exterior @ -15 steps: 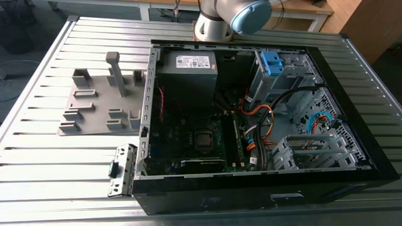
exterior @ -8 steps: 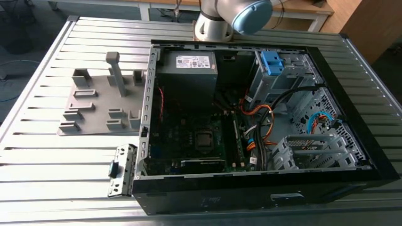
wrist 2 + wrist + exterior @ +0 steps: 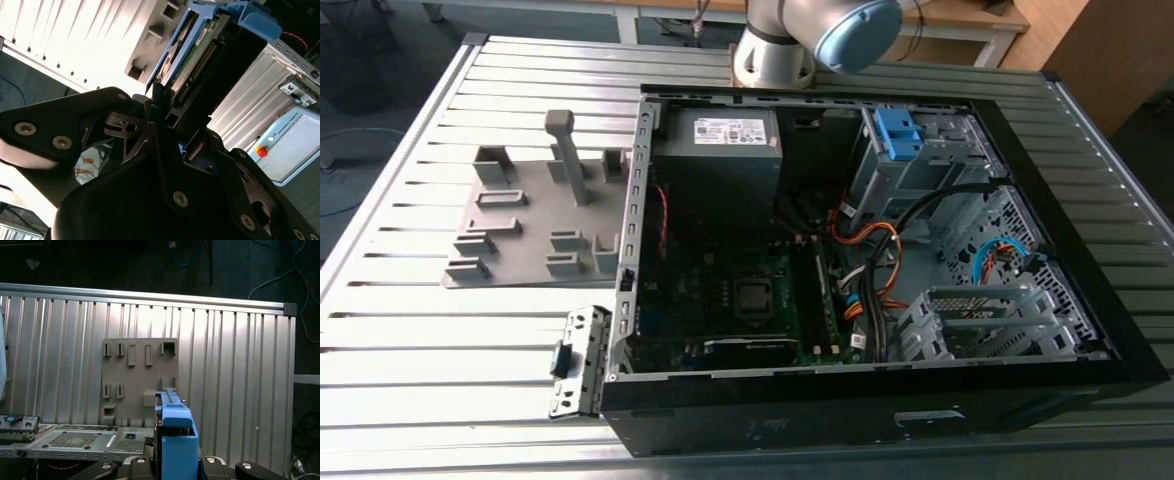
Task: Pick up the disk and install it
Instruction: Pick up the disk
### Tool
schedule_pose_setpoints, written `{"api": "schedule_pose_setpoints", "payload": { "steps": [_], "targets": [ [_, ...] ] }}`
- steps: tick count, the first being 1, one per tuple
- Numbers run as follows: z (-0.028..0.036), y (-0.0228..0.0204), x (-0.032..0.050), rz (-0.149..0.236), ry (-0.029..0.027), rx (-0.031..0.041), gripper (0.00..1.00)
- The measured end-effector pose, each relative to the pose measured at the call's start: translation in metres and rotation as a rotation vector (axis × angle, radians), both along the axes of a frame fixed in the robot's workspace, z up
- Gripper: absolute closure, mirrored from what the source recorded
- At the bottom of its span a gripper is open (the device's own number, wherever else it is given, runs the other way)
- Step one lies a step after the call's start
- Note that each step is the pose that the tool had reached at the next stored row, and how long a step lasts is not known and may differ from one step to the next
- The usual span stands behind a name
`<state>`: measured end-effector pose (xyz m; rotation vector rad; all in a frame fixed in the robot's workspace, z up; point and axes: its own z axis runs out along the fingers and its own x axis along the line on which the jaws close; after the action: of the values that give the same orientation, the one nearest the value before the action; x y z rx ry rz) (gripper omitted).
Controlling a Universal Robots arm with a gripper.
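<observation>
Item one: my pincer [image 3: 170, 112], black, closed tight on the disk [image 3: 192, 52], which stands on edge between my fingers [image 3: 156, 102], clear of the table. The second wrist view supplies the close detail. The disk's green circuit board and connector row face the camera and its blue bracket [image 3: 255, 22] caps the far end. Beyond it lie the pale slats of the table [image 3: 65, 35] and a white box with a red button [image 3: 260, 150]. The first wrist view supplies the surroundings. The disk [image 3: 175, 437] is seen end-on, blue bracket toward the camera, in front of the slatted table [image 3: 235, 365]. It lines up with one edge of a grey slotted fixture plate [image 3: 135, 380], and the perforated metal rim of the computer case [image 3: 75, 440] is beside it. The exterior view supplies the whole bench. The arm's base [image 3: 774, 50] is at the upper middle of the frame and the fixture plate [image 3: 520, 230] is on the exterior view's left. The open case [image 3: 787, 430] lies across the centre and right. It holds a grey power-supply box [image 3: 720, 150] with a white sticker, a blue latch [image 3: 897, 135] at upper right, a motherboard [image 3: 734, 300], orange cables [image 3: 874, 240] and a metal drive cage [image 3: 974, 320] at lower right.
</observation>
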<state>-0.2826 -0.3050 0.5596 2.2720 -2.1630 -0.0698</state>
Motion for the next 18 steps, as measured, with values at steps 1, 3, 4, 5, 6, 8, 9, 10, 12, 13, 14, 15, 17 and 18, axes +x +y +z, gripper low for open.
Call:
{"api": "schedule_pose_setpoints", "payload": {
  "steps": [1,3,4,5,6,8,9,10,12,13,14,15,17,18],
  "targets": [
    [-0.0001,-0.0003,0.0024,0.0,0.0,0.0001,0.64],
    [-0.0002,-0.0009,0.0073,0.0,0.0,0.0001,0.64],
    [-0.0002,-0.0011,0.0098,0.0,0.0,0.0001,0.64],
    [-0.0002,-0.0013,0.0124,0.0,0.0001,0.0001,0.64],
    [-0.0002,-0.0015,0.0151,0.0,0.0002,0.0,0.64],
    [-0.0003,-0.002,0.0203,0.0,0.0003,0.0001,0.64],
    [-0.0003,-0.0022,0.0229,0.0,0.0004,0.0,0.64],
    [-0.0004,-0.0025,0.0254,0.0,0.0004,0.0001,0.64],
    [-0.0004,-0.0029,0.0305,0.0,0.0005,0.0001,0.64],
    [-0.0005,-0.0031,0.0334,0.0,0.0006,0.0,0.64],
    [-0.0005,-0.0033,0.0362,0.0,0.0006,0.0001,0.64],
    [-0.0005,-0.0035,0.039,0.0,0.0007,0.0001,0.64],
    [-0.0006,-0.0038,0.0444,0.0,0.0009,0.0001,0.64],
    [-0.0006,-0.0039,0.0472,0.0,0.001,0.0001,0.64]
  ]
}}
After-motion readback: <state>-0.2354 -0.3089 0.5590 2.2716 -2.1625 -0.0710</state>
